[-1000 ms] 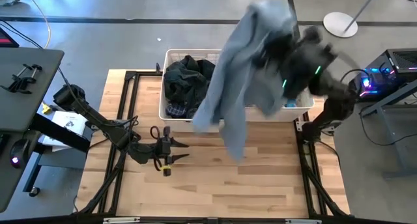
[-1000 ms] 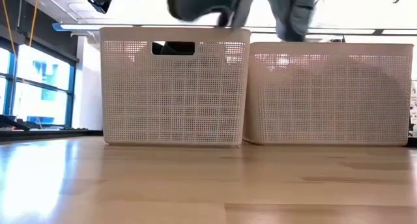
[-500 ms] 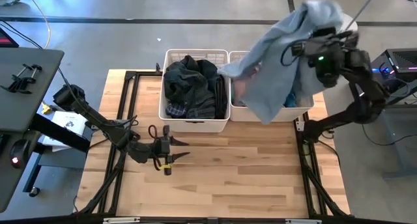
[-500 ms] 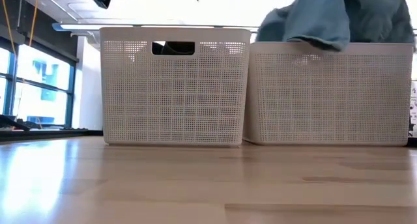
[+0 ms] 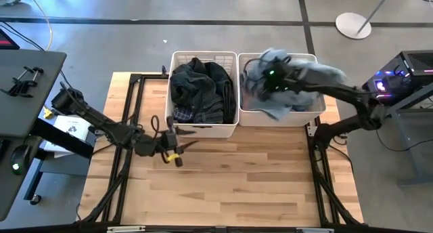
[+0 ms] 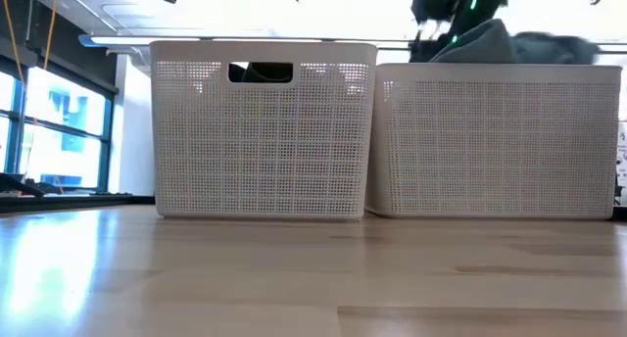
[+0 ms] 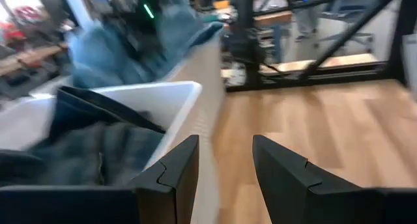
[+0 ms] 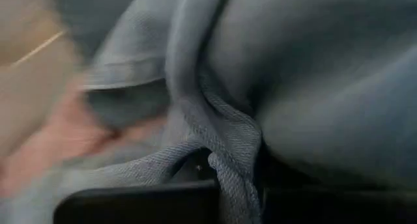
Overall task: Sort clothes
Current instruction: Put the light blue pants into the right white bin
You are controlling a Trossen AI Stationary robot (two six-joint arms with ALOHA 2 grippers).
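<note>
A pale blue denim garment (image 5: 284,91) lies heaped in the right white basket (image 5: 318,110), and its top shows above the rim in the low view (image 6: 490,41). My right gripper (image 5: 268,77) reaches over that basket from the table's right and is shut on the denim (image 8: 293,87). Dark clothes and a navy plaid piece (image 5: 196,91) fill the left white basket (image 5: 203,130). My left gripper (image 5: 172,143) is open and empty over the table, just in front of the left basket; it also shows in its wrist view (image 7: 225,168). My right gripper pinches a bunched fold of the denim (image 8: 229,160) between its two fingers; how many layers it has, I cannot tell. The arm comes from the table's right, low over the basket. The rest of the garment lies heaped in the right basket.
The two baskets stand side by side at the table's far edge (image 6: 265,131) (image 6: 495,141). Bare wooden table (image 5: 237,179) lies in front of them. A black frame (image 5: 318,158) runs along the table's sides. A pink piece (image 8: 58,133) lies under the denim.
My right gripper has swung the denim from high over both baskets toward the table's right, then down into the right basket. The garment, hanging spread out before, now lies heaped there. My left gripper has gone a little toward the left basket.
</note>
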